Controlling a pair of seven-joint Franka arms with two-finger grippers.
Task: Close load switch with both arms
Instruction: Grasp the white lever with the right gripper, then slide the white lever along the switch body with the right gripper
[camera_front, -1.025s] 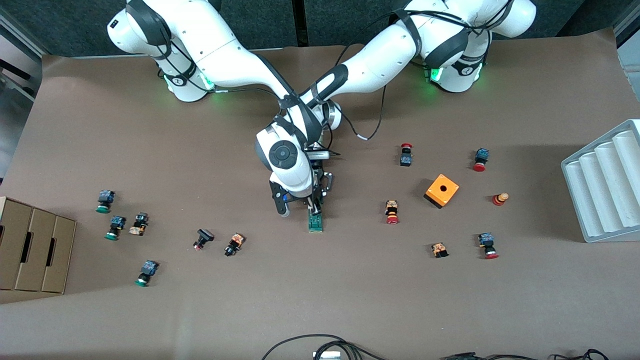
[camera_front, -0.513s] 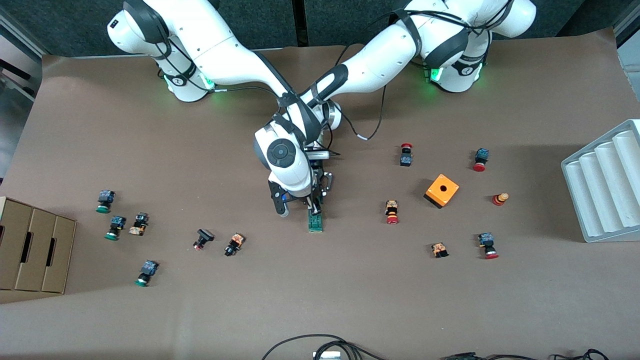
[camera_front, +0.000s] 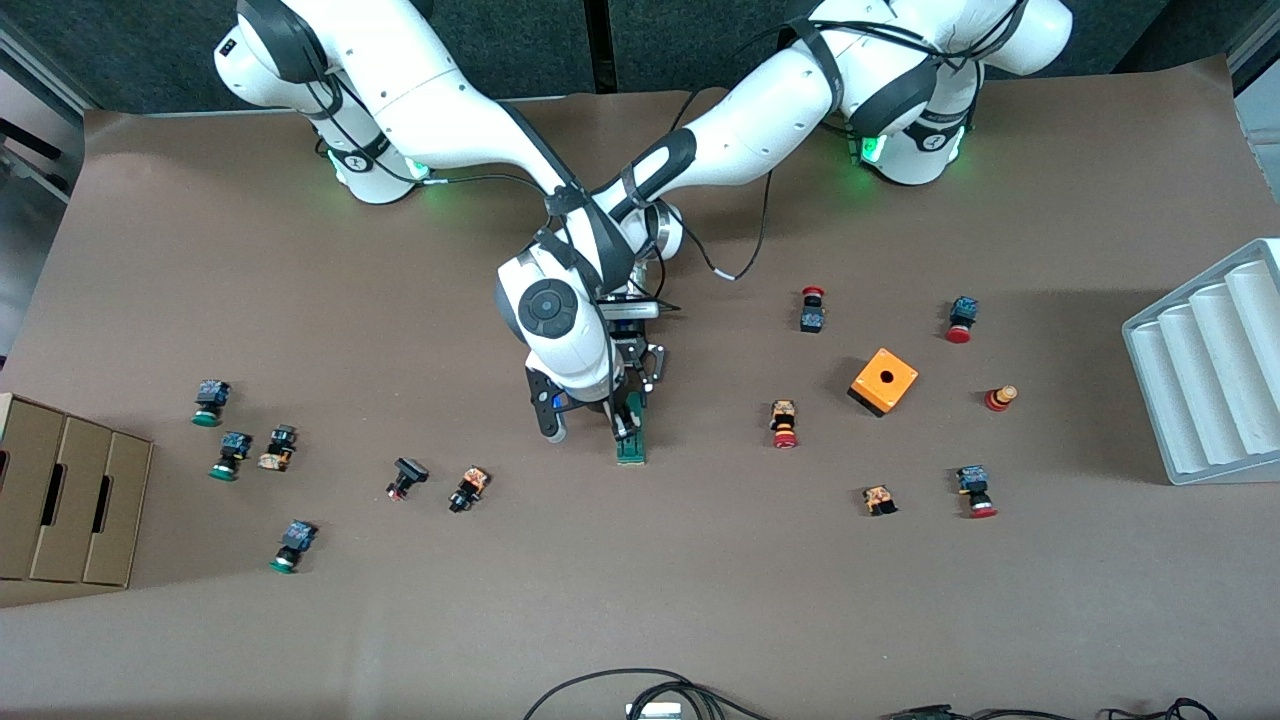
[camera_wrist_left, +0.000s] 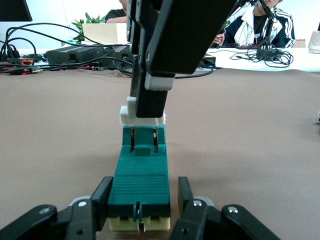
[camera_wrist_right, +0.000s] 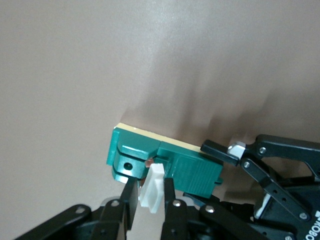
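The dark-green load switch (camera_front: 631, 447) lies at the table's middle. In the left wrist view its body (camera_wrist_left: 141, 180) lies between my left gripper's (camera_wrist_left: 145, 197) fingers. One finger touches it and the other stands a narrow gap off. My left gripper (camera_front: 641, 393) is mostly hidden under the right wrist in the front view. My right gripper (camera_front: 622, 418) points down at the switch from above. In the right wrist view my right gripper (camera_wrist_right: 150, 182) is closing on the white piece (camera_wrist_right: 152, 192), which stands up from the green body (camera_wrist_right: 195, 172). The white piece also shows in the left wrist view (camera_wrist_left: 142, 114).
An orange cube with a hole (camera_front: 883, 380) and several red-capped push buttons lie toward the left arm's end, with a grey ribbed tray (camera_front: 1210, 370) at the edge. Green-capped buttons and a cardboard box (camera_front: 60, 500) lie toward the right arm's end. Cables (camera_front: 640, 695) lie at the front edge.
The right arm's wrist has shifted a little toward the right arm's end and its gripper has risen a little over the switch. The switch's body and the left arm have not moved.
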